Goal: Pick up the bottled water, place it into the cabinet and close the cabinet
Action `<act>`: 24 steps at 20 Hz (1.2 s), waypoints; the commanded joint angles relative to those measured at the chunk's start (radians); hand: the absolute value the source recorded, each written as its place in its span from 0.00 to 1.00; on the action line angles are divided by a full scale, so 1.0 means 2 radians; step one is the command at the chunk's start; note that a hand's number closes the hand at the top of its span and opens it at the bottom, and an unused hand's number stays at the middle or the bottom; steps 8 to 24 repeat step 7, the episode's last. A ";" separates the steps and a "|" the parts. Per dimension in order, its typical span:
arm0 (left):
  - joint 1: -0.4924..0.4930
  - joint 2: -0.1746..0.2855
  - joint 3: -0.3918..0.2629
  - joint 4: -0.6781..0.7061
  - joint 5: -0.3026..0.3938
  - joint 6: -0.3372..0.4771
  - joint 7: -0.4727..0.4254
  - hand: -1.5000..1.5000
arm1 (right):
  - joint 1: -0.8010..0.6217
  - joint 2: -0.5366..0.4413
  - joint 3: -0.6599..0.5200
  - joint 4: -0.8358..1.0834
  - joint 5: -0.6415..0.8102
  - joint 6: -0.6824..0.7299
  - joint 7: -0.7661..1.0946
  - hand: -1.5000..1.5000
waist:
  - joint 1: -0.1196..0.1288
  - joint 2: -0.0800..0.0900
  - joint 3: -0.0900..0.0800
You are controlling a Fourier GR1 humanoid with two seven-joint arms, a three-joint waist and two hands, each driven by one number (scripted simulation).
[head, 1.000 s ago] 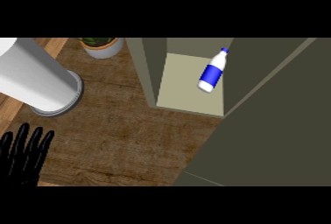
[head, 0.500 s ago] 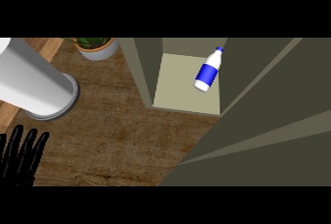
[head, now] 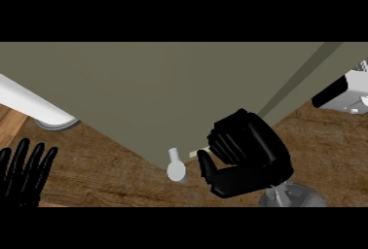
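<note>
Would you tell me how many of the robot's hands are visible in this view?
2. The left hand rests open at the lower left edge, fingers up; the right hand is at the cabinet door's lower edge, beside its handle.

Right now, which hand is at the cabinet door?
The right hand, at the edge of the door beside the handle; the left hand rests open at the lower left, apart from it.

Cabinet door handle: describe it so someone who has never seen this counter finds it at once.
Start at the wide olive-grey cabinet door filling the upper head view and follow it down to its lowest corner over the wooden counter. The handle is the small pale grey piece there, just left of the black right hand, the door's only light part.
</note>
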 commanded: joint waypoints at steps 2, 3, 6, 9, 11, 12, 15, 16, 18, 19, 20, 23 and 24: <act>0.004 -0.001 0.006 0.007 0.005 -0.005 0.000 0.00 | -0.150 0.006 -0.041 0.141 -0.023 -0.080 -0.014 1.00 | 0.001 -0.003 0.002; -0.001 0.000 0.014 0.023 0.007 -0.014 -0.005 0.00 | -0.183 0.006 -0.038 0.168 -0.032 -0.090 -0.018 1.00 | -0.003 -0.003 0.001; 0.012 0.008 0.020 0.006 0.012 -0.018 -0.001 0.00 | -0.263 0.006 -0.060 0.252 -0.056 -0.100 -0.035 1.00 | -0.006 -0.006 0.002; -0.003 0.000 0.013 0.017 0.010 -0.016 0.003 0.00 | -0.276 0.006 -0.050 0.282 -0.065 -0.101 -0.056 1.00 | -0.009 -0.004 0.002; -0.003 0.000 0.013 0.017 0.010 -0.016 0.003 0.00 | -0.276 0.006 -0.050 0.282 -0.065 -0.101 -0.056 1.00 | -0.009 -0.004 0.002; -0.003 0.000 0.013 0.017 0.010 -0.016 0.003 0.00 | -0.276 0.006 -0.050 0.282 -0.065 -0.101 -0.056 1.00 | -0.009 -0.004 0.002; -0.003 0.000 0.013 0.017 0.010 -0.016 0.003 0.00 | -0.276 0.006 -0.050 0.282 -0.065 -0.101 -0.056 1.00 | -0.009 -0.004 0.002; -0.003 0.000 0.013 0.017 0.010 -0.016 0.003 0.00 | -0.276 0.006 -0.050 0.282 -0.065 -0.101 -0.056 1.00 | -0.009 -0.004 0.002; -0.003 0.000 0.013 0.017 0.010 -0.016 0.003 0.00 | -0.276 0.006 -0.050 0.282 -0.065 -0.101 -0.056 1.00 | -0.009 -0.004 0.002; -0.003 0.000 0.013 0.017 0.010 -0.016 0.003 0.00 | -0.276 0.006 -0.050 0.282 -0.065 -0.101 -0.056 1.00 | -0.009 -0.004 0.002; -0.003 0.000 0.013 0.017 0.010 -0.016 0.003 0.00 | -0.276 0.006 -0.050 0.282 -0.065 -0.101 -0.056 1.00 | -0.009 -0.004 0.002; -0.003 0.000 0.013 0.017 0.010 -0.016 0.003 0.00 | -0.276 0.006 -0.050 0.282 -0.065 -0.101 -0.056 1.00 | -0.009 -0.004 0.002; -0.003 0.000 0.013 0.017 0.010 -0.016 0.003 0.00 | -0.276 0.006 -0.050 0.282 -0.065 -0.101 -0.056 1.00 | -0.009 -0.004 0.002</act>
